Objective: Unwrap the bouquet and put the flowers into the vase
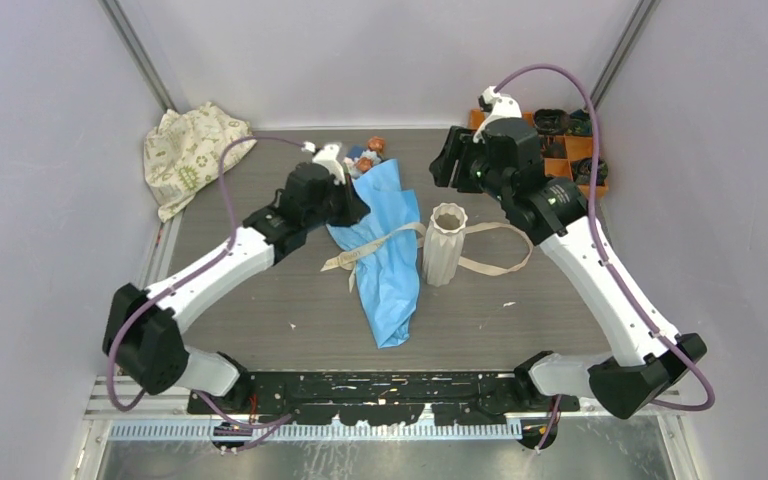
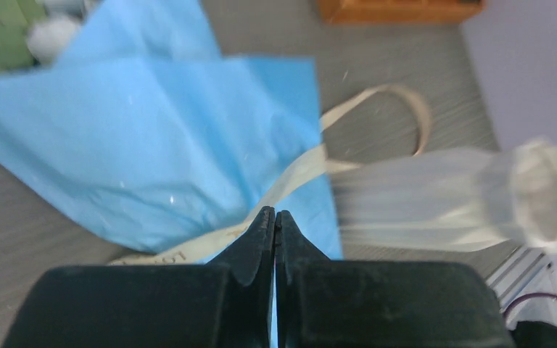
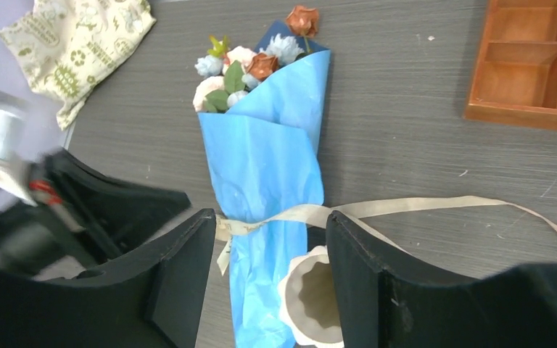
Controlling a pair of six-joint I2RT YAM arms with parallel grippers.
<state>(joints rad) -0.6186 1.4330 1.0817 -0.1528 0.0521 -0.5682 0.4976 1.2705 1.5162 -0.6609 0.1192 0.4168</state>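
One small white ceramic vase (image 1: 445, 245), vertically pleated with a scalloped rim, upright on the grey wood-grained surface (image 1: 260, 300). Just left of the vase, one bouquet (image 1: 385, 250) lying flat: a cone of crinkled bright blue paper, narrow tip toward the arm bases, the flowers (image 1: 368, 155) at the wide end, beyond and left of the vase. One flat beige ribbon (image 3: 421, 205) tied round the cone, looping behind the vase and out to its right. Left gripper (image 2: 275, 217) clenched tight, tips at the ribbon and paper edge left of the vase; nothing is pinched. Right gripper (image 3: 270, 221) released, jaws wide apart, nothing between them, raised beyond and right of the vase. Seen clearly only from the right wrist: pale blue, pink-white and rust-orange blooms with small green leaves. Seen whole only from the top: two arms, one cream cloth (image 1: 188, 150) with green print well left of the vase, one orange compartment tray (image 3: 522, 121) well right of it.
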